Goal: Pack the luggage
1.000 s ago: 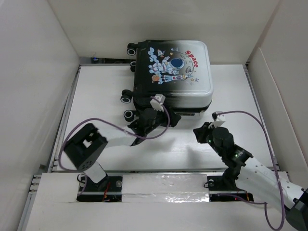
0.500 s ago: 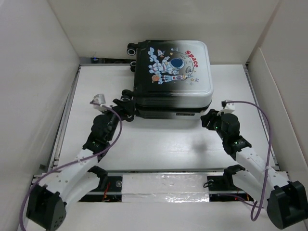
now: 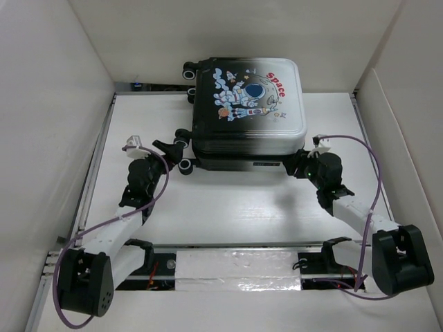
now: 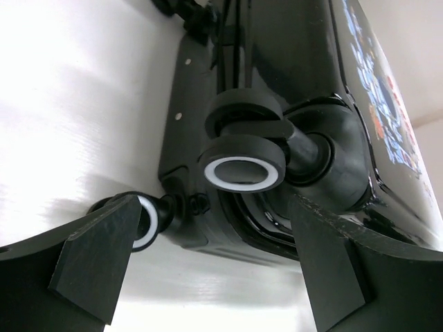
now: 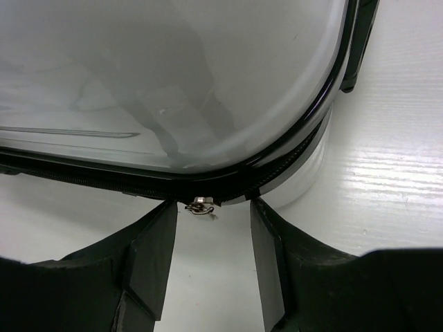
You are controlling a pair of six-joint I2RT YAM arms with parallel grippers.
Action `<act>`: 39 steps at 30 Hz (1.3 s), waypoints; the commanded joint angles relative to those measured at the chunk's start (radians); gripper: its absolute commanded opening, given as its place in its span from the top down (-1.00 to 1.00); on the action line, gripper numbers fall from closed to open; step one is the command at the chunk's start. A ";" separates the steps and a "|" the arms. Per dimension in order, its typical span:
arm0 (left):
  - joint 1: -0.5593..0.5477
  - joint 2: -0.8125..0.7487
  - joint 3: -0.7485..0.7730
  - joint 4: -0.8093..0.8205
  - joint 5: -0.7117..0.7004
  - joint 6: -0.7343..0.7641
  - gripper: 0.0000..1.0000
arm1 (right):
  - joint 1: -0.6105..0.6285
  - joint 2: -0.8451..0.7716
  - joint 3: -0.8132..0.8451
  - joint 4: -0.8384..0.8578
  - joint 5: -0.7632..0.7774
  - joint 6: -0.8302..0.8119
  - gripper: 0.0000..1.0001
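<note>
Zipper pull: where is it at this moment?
Right wrist view: the zipper pull hangs from the luggage seam at its near right corner, at the gap between the fingertips of the open right gripper.

White luggage (image 5: 173, 83) corner, black zipper seam (image 5: 104, 178), metal pull (image 5: 201, 206) between parted right pincer (image 5: 213, 225), white table (image 5: 387, 180)

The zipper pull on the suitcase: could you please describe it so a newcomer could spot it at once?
Find the astronaut-print suitcase at the far middle of the table. At its corner by the right gripper, the zipper pull hangs from the black zipper line. It is the only small silver piece there.
</note>
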 commanded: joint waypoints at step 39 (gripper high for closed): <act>0.009 0.342 0.135 0.499 0.272 -0.038 -0.32 | 0.135 0.260 0.024 0.449 0.435 0.046 0.94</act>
